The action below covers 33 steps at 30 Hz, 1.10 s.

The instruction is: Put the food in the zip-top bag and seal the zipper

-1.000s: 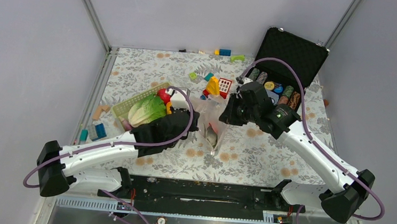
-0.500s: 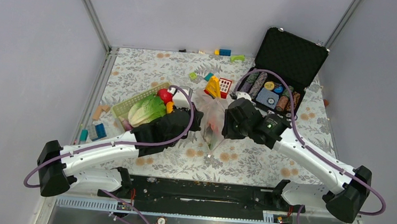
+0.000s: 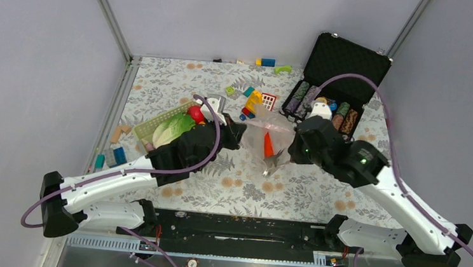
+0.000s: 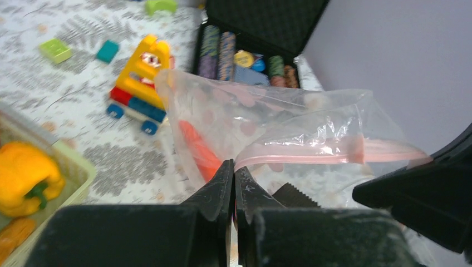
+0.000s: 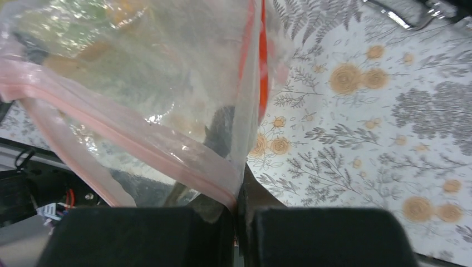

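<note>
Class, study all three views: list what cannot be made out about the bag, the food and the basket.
- Pink-red zipper strip: whether sealed; only parts show in the wrist views, too small from above.
- Clear plastic zip-top bag contents beyond the orange toy carrot: glare and creases, right wrist view.
- Pale green slatted basket: near part under the left arm from above; cut by the left wrist view's edge.

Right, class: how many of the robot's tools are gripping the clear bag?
2. The left tool pinches one end of the zip-top bag's pink zipper; the right tool pinches the other end. Neither is hidden.
</note>
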Tool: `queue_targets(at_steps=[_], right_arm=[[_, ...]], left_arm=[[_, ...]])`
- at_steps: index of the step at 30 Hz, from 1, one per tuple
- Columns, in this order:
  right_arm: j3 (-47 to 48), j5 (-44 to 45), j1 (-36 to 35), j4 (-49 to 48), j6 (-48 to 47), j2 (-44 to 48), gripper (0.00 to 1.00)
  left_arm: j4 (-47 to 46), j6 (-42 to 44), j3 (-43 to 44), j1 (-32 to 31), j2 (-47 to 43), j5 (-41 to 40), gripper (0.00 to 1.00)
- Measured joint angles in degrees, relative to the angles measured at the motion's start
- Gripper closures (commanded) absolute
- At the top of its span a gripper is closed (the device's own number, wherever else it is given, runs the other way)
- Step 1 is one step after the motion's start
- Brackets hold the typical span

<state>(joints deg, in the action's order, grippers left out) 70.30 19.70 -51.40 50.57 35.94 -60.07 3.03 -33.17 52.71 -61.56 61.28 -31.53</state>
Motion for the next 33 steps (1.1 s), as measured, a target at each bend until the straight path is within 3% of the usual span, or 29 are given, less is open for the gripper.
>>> queue_targets(at_steps=[4,11,13,14,15,17,18,26,33], right_arm=[[10.8,2.3,0.0,11.1,0.4,-0.4,1.0],[13.0,5.0,0.0,24.1,2.7,-2.4,1.0],[13.0,5.0,0.0,24.7,2.4,-3.5,1.0],[13.0,4.8,0.0,24.7,2.0,-4.0,1.0],[13.0,4.5,0.0,24.7,1.4,-4.8,1.0],[13.1,3.2,0.0,23.5,-0.1,-7.0,1.0],[13.3,2.7,0.0,23.0,-0.8,-8.3,1.0],[15.6,-2.9,3.3,15.1,-4.5,-20.2,1.0],[15.5,-6.4,7.4,11.5,-5.9,-22.0,1.0]], left_arm=[[-3.8,2.5,2.8,0.0,0.8,4.7,1.0],[-4.8,4.5,3.7,-0.6,2.6,10.3,0.97],[-4.1,4.7,3.4,-0.6,2.7,11.1,0.82],[-4.0,4.9,3.2,-0.5,2.7,11.5,0.7],[-3.8,5.1,2.9,-0.3,2.7,11.9,0.54],[-2.7,5.2,2.4,0.2,2.7,13.2,0.11],[-2.4,5.6,2.3,0.5,2.7,13.9,0.02],[3.9,9.8,2.0,4.0,-0.9,18.7,0.01],[11.2,10.2,1.7,18.1,-2.8,18.0,0.01]])
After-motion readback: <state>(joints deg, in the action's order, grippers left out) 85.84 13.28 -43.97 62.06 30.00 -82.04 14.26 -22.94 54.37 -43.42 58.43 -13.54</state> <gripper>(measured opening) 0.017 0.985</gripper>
